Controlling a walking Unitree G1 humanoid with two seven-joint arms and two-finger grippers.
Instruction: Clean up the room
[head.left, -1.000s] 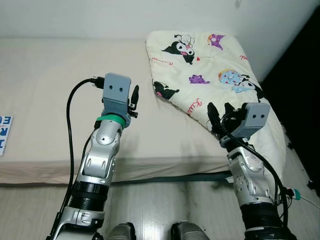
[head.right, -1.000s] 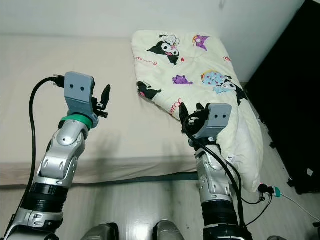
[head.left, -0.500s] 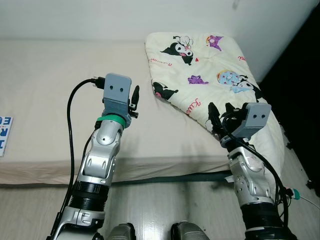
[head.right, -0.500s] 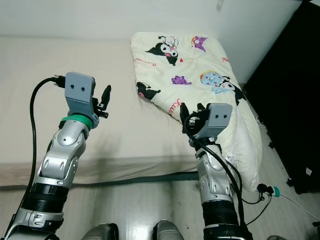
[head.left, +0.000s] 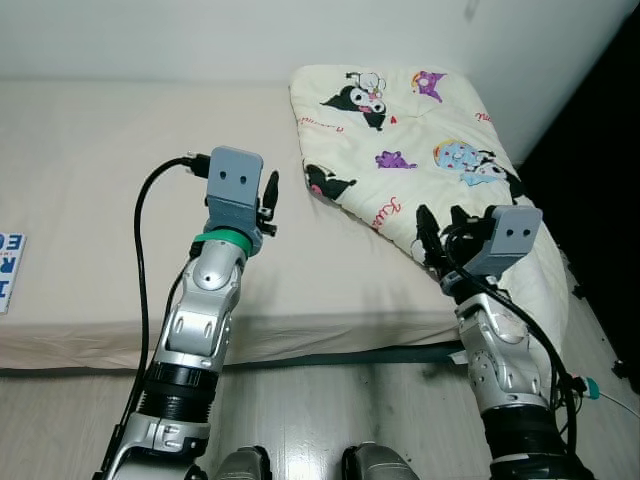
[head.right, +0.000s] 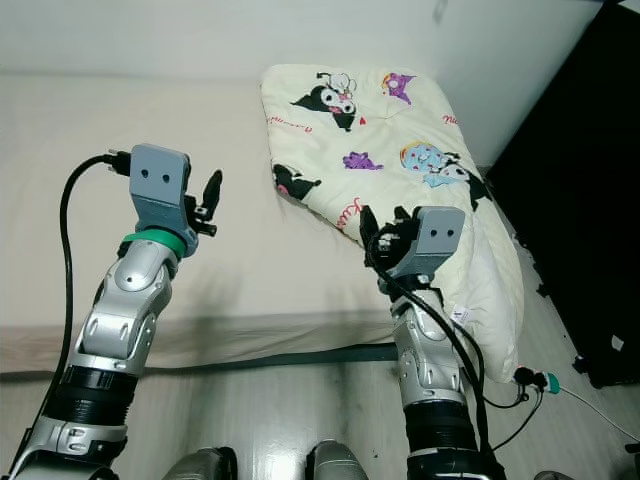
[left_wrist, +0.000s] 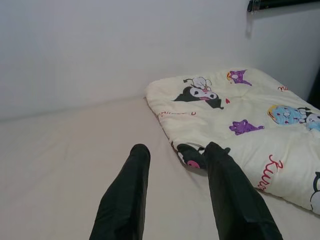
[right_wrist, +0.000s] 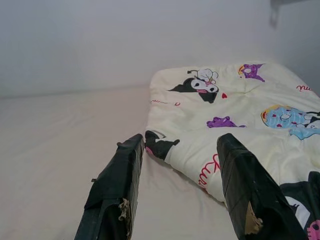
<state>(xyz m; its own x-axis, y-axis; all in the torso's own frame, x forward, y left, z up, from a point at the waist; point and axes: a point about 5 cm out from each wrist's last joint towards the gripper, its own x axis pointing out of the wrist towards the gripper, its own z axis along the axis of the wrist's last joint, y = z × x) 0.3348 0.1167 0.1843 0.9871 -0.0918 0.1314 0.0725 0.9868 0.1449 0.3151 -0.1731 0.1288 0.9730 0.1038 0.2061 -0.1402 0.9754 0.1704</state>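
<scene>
While the quilt (head.left: 420, 150) lies on the bed (head.left: 90, 200), both tools (left (left_wrist: 175, 195), right (right_wrist: 180, 185)) gape wide, empty.

The quilt (head.left: 420, 150) lies on the bed's (head.left: 90, 200) right, overhanging its edge.

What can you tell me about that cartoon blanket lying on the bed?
The blanket is a cream, puffy quilted comforter printed with black, purple and blue cartoon characters and red script. It lies folded on the bed's right side near the wall, its lower part hanging over the bed's edge toward the floor. The right gripper hovers at its near edge, fingers open.
</scene>
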